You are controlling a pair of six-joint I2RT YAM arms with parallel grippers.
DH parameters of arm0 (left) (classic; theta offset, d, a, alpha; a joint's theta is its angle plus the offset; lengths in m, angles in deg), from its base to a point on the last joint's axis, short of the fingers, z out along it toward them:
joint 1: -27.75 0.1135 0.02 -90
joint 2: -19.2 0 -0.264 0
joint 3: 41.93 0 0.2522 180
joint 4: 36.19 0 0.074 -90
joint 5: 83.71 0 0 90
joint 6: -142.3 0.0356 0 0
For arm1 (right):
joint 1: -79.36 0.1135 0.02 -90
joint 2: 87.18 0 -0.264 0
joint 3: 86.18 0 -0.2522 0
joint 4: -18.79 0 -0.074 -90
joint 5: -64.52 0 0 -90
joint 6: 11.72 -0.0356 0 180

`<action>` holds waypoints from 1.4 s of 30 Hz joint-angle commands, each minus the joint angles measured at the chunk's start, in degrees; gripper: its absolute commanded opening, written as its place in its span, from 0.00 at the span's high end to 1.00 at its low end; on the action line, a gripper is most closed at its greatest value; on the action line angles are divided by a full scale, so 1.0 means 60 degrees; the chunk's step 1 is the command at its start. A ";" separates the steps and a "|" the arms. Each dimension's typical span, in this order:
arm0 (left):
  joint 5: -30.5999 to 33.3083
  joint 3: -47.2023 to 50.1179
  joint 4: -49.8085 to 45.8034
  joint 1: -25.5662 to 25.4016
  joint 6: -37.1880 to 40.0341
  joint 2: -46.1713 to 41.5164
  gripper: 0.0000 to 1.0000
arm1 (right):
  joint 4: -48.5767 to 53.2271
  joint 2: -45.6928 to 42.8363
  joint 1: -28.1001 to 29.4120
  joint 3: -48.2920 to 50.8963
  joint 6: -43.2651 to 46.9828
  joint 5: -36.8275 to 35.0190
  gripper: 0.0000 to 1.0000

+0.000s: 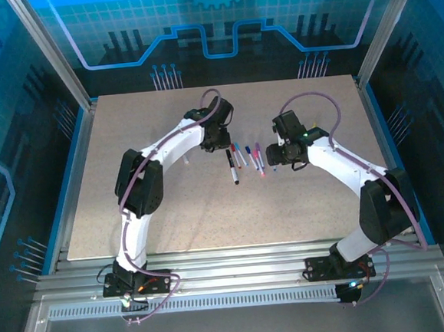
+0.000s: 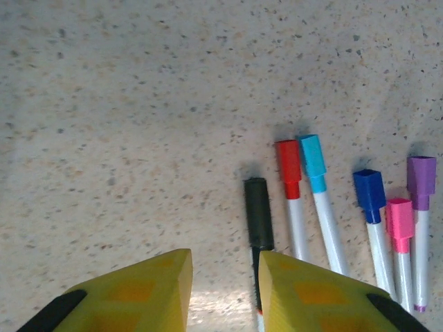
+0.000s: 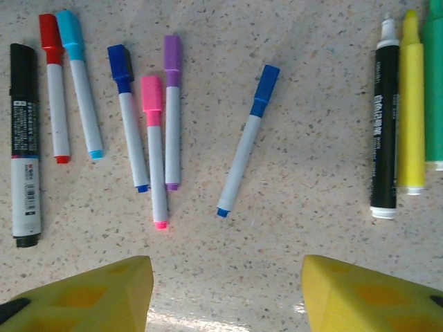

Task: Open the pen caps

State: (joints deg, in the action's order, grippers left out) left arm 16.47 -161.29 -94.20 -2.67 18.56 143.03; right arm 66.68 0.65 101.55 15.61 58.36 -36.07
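No cap was judged pulled yet on the pens laid mid-worktop (image 1: 303, 213): black cap (image 2: 257, 207), red cap (image 2: 288, 167), cyan cap (image 2: 313, 160), blue cap (image 2: 369, 194), pink cap (image 2: 399, 223) and purple cap (image 2: 421, 181) were seen seated on their barrels, as was the 2nd blue cap (image 3: 264, 88) further right. Rightmost, a black marker (image 3: 385, 124) showed a bare whitish tip, poss. uncapped; the yellow marker (image 3: 411, 104) and green marker (image 3: 435, 90) couldn't be judged. The left pincer (image 2: 225, 277) was held narrowly apart & empty by the black pen and the right pincer (image 3: 225, 283) was spread wide, empty, so approx. all the work was reckoned left.
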 commanded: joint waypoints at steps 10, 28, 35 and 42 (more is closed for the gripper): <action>-0.0535 -0.0970 -0.0198 -0.0175 -0.0581 0.1236 0.69 | -0.0487 0.0008 0.0117 -0.0041 -0.0079 0.0447 0.39; -0.0719 -0.1047 -0.0048 -0.0321 -0.0867 0.1896 0.68 | -0.0671 0.0167 0.0040 0.0047 0.0010 0.0738 0.38; -0.0536 -0.1033 -0.0081 -0.0322 -0.0923 0.2227 0.71 | -0.0766 0.0229 0.0003 0.0113 -0.0034 0.0937 0.39; -0.0325 -0.0975 -0.0117 -0.0308 -0.0861 0.2332 0.75 | -0.0841 0.0331 0.0006 0.0134 -0.0154 0.1343 0.40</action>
State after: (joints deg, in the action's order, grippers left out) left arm 13.63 -166.56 -94.65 -4.26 14.21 154.24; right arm 62.49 1.46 101.53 15.61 58.17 -30.22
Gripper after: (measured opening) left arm 0.249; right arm 0.606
